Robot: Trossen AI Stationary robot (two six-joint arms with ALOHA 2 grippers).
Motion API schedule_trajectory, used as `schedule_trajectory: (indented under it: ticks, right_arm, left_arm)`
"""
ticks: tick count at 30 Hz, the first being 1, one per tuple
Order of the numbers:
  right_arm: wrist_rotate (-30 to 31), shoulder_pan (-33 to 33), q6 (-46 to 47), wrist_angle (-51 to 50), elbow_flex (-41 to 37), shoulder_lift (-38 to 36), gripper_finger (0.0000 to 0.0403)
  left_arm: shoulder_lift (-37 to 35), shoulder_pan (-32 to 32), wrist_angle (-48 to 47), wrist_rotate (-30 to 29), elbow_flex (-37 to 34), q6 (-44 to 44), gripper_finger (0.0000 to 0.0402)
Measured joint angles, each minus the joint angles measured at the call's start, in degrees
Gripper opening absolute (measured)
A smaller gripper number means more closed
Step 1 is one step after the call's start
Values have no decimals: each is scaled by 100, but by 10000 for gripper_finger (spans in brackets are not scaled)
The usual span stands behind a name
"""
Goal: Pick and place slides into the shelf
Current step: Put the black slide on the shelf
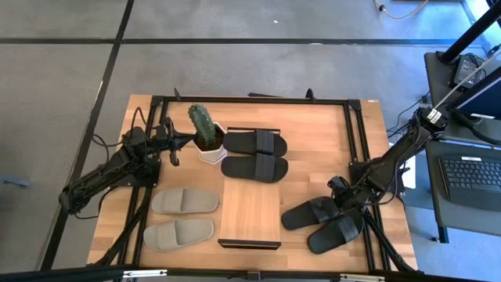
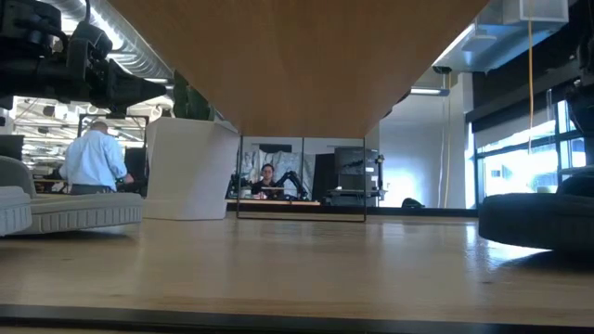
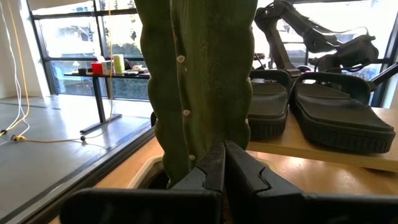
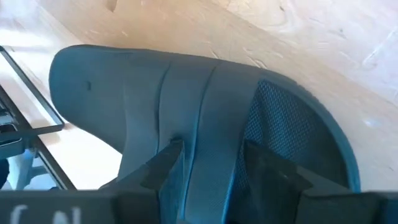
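The shelf point(image 1: 250, 213) is a light wood panel at the table's middle. Two black slides point(image 1: 255, 142) point(image 1: 254, 168) lie on its far end. Two grey-beige slides point(image 1: 184, 202) point(image 1: 178, 233) lie on the table to its left, and two more black slides point(image 1: 311, 213) point(image 1: 337, 233) to its right. My right gripper point(image 1: 338, 194) slants down over the farther right slide point(image 4: 186, 93); it is open, its fingers point(image 4: 163, 167) on either side of a ridge on the strap point(image 4: 214, 118). My left gripper point(image 3: 224, 152) is shut and level beside the cactus. My right gripper's fingertips stand close over the black slide's strap point(image 4: 214, 134), coming from above at a slant. Whether they touch it I cannot tell. The slide lies flat on the table.
A green cactus point(image 1: 200, 124) in a white pot point(image 1: 211, 152) stands at the shelf's far left corner, right in front of my left gripper point(image 1: 177, 153). A black metal frame point(image 1: 356, 141) runs round the tabletop. Bare wood lies between the shelf and the right slides.
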Motion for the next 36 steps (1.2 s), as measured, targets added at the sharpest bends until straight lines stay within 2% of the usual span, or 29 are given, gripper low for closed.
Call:
schedule_trajectory:
  ticks: [7,10,14,21,29,36]
  right_arm:
    - [-13,0,-90,13,0,1,165]
    - [-20,0,-11,40,0,1,153]
    - [-37,0,-29,42,0,3,109]
    - [-42,0,-629,199,-9,4,15]
    - [-28,0,-1224,243,5,5,7]
    - [-55,0,-1779,166,358,-30,6]
  left_arm:
    - [0,-2,0,0,0,-3,0]
    - [2,-2,0,0,0,-4,0]
    - [0,-2,0,0,0,-2,0]
    - [0,0,0,0,0,-2,0]
    - [0,-1,0,-1,0,0,0]
    - [0,-2,0,-2,0,0,0]
